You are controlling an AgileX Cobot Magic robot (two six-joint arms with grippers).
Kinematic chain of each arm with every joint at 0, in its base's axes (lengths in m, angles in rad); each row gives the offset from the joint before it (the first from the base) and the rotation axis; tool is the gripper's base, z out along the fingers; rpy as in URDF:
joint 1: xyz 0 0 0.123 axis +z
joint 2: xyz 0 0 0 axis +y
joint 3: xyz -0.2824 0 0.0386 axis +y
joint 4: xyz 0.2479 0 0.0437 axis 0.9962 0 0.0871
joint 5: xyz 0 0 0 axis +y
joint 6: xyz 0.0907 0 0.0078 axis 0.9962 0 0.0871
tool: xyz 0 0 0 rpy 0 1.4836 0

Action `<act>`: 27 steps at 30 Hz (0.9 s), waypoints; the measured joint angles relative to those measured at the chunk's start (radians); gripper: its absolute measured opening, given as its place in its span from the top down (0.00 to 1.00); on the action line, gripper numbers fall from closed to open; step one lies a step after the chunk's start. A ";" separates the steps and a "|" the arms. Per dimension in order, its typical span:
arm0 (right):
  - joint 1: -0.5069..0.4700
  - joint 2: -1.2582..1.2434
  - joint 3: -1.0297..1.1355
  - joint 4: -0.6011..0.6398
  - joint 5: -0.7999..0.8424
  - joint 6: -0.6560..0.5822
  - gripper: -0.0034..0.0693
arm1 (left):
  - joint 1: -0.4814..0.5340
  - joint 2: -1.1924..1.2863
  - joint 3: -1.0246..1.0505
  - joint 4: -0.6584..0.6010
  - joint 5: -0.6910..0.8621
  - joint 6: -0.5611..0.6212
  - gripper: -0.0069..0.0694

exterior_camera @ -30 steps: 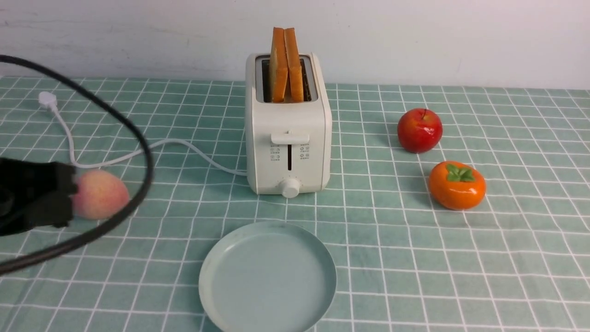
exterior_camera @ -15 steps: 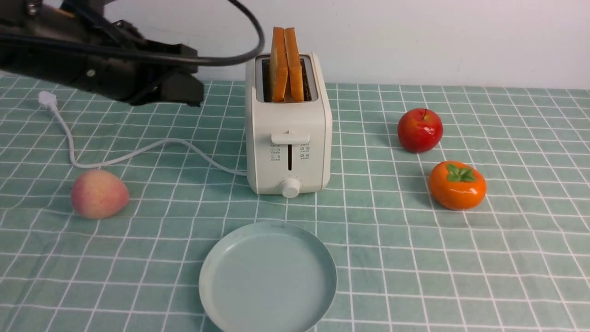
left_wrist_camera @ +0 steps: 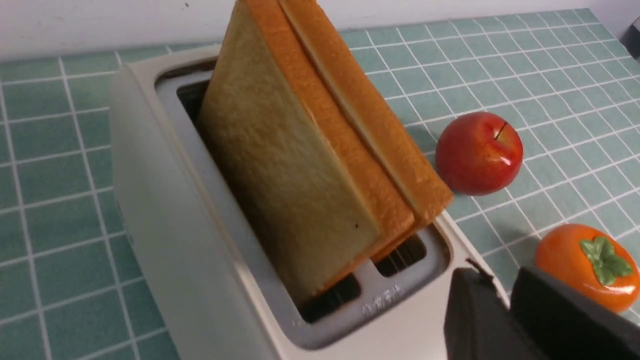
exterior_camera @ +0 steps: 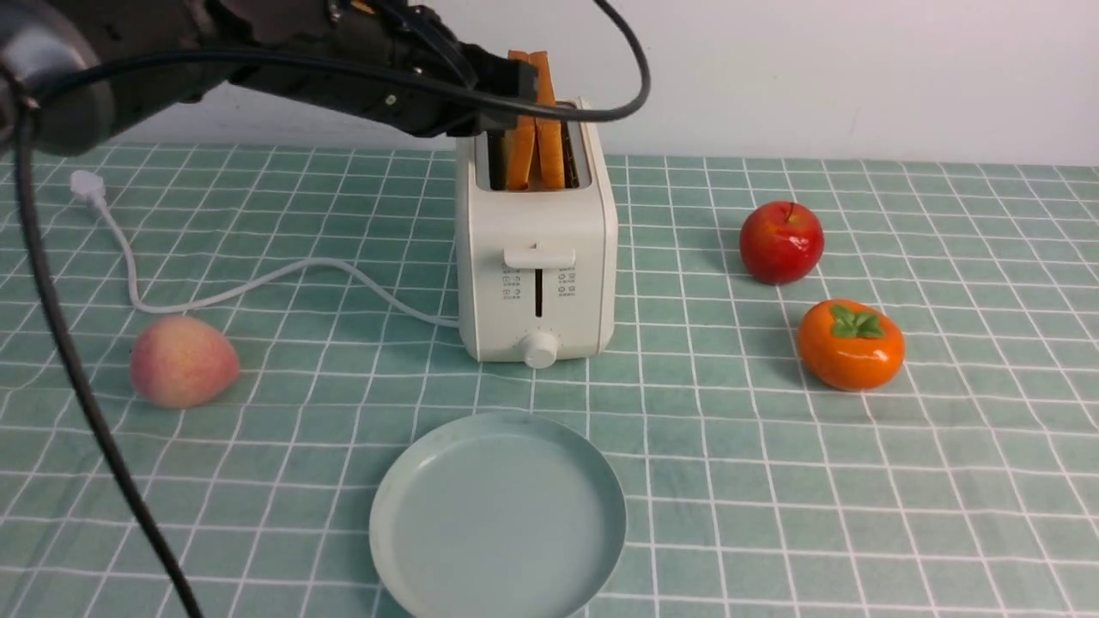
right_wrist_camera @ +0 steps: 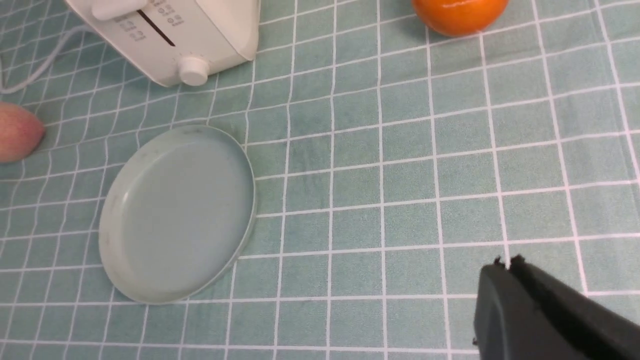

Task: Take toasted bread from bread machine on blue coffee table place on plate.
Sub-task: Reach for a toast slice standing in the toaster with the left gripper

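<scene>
In the front view, the two slices of toasted bread (exterior_camera: 534,129) stand on edge in the slots of the bread machine (exterior_camera: 537,257), tops leaning together. The left gripper (exterior_camera: 513,84) hangs at their upper left corner, touching or nearly touching the nearer slice, but we cannot read its jaws here. The plate (exterior_camera: 498,524) lies bare on the desk (exterior_camera: 859,481), just in front of the bread machine. We see a sideways shove as the main risk: a push this high could bend the slices or rock the tall bread machine. The arm's black cable (exterior_camera: 642,86) loops close past the bread and could snag it. In the left wrist view, the fingertips are slightly apart and hold nothing, low beside the end of the slots. Going in barely open, the gripper would butt the crust rather than straddle it. Because the slices touch, we judge a pinch may catch both, or drag the second out to fall toward the apple (exterior_camera: 781,242) and persimmon (exterior_camera: 850,343). In the right wrist view, the right gripper (right_wrist_camera: 507,265) is closed and empty over bare desk, well apart from the plate, so we expect no trouble there.
</scene>
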 joint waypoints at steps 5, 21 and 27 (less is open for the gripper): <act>0.000 0.000 0.000 0.004 -0.001 0.000 0.95 | -0.002 0.091 -0.047 0.009 -0.039 0.051 0.46; 0.000 0.004 0.000 0.009 -0.012 0.000 0.94 | -0.002 0.142 -0.050 0.040 -0.201 0.106 0.65; 0.000 0.004 0.000 0.009 -0.012 0.000 0.93 | -0.002 0.139 -0.050 0.074 -0.187 0.106 0.79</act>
